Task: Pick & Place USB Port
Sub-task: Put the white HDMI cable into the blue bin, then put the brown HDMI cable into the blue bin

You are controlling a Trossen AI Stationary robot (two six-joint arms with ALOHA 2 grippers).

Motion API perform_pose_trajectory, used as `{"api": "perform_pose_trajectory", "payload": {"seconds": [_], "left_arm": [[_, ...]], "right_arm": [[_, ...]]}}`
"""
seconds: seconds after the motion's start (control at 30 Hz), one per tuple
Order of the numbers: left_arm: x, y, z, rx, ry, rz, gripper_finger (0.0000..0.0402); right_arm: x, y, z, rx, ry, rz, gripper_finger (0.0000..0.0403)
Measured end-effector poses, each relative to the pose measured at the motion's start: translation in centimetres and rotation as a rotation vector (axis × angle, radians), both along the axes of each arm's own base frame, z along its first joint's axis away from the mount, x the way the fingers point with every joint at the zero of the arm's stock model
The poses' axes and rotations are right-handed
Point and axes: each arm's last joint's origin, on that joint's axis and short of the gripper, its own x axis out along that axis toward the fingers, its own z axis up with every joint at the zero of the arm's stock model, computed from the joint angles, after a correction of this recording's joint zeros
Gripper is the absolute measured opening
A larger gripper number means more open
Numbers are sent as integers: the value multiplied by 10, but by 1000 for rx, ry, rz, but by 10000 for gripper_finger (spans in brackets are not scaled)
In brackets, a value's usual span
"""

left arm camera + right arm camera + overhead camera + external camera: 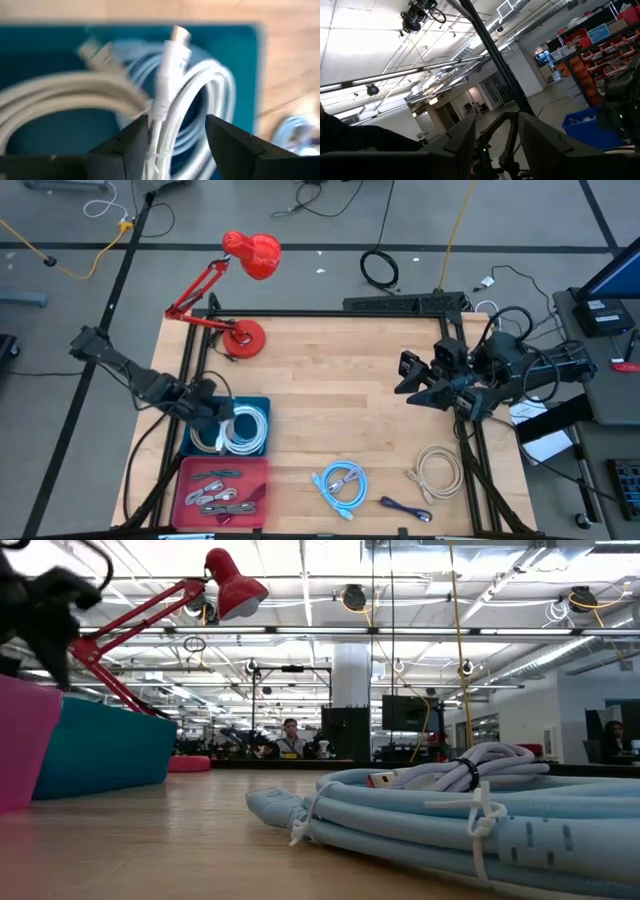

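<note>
Left gripper (175,145) over teal bin (255,405), jaws spread around white cable (167,75); could snag neighbouring coils.

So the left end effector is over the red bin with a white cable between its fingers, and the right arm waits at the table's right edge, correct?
Not quite. The left end effector is over the teal bin, not the red bin, which lies next to it; the high view shows this. The white cable does sit between its open fingers, and the right end effector waits raised near the table's right edge.
</note>
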Motion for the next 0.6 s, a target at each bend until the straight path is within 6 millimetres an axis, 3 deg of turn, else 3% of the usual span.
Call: {"api": "perform_pose_trajectory", "payload": {"seconds": [0.37,0.47,0.6], "left_arm": [[-11,14,89,211,-146,27,153],[-5,14,109,288,-291,31,152],[5,11,127,403,-464,29,152]], "right_arm": [[3,1,-9,-23,104,8,139],[2,3,-27,-72,296,52,139],[-8,9,-68,-157,737,60,139]]}}
